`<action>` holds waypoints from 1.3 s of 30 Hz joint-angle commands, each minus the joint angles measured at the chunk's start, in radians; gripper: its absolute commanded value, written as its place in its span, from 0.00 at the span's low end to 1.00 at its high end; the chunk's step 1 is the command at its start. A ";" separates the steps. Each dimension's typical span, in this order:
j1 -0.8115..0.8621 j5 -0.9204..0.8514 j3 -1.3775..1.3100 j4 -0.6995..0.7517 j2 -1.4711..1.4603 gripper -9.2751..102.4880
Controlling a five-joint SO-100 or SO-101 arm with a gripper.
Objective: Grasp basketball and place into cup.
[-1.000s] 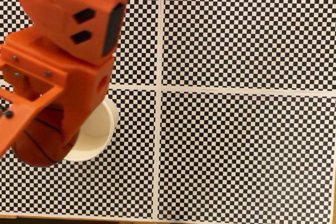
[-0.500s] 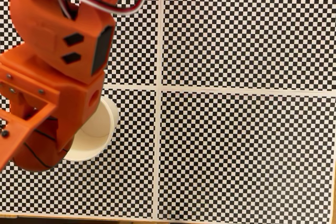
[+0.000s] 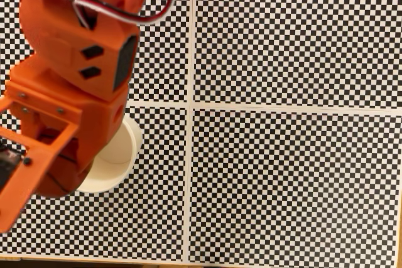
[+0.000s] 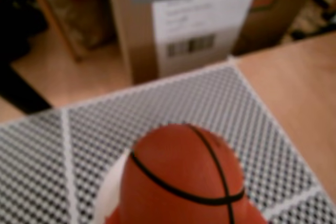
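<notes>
Though end effector-held [image 3: 47,174], basketball [image 4: 184,179] over cup [image 3: 119,161]

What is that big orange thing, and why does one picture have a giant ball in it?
The big orange thing is a robot arm with wires on top. At its end is a claw that grabs things.

One picture comes from a camera looking straight down at a table covered with black-and-white checkered sheets. There you can see a white paper cup poking out from under the arm.

The other picture comes from a little camera riding on the arm itself, so things near it look huge. That giant ball is really a small toy basketball, orange with black lines, and the claw is holding it over the cup, whose white edge peeks out behind the ball. Farther back stands a cardboard box with a label.
</notes>
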 commanded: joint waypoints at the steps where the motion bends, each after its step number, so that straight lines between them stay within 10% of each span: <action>1: -0.008 -0.015 0.018 -0.018 0.052 0.08; 39: -0.044 0.037 -0.094 -0.020 -0.018 0.25</action>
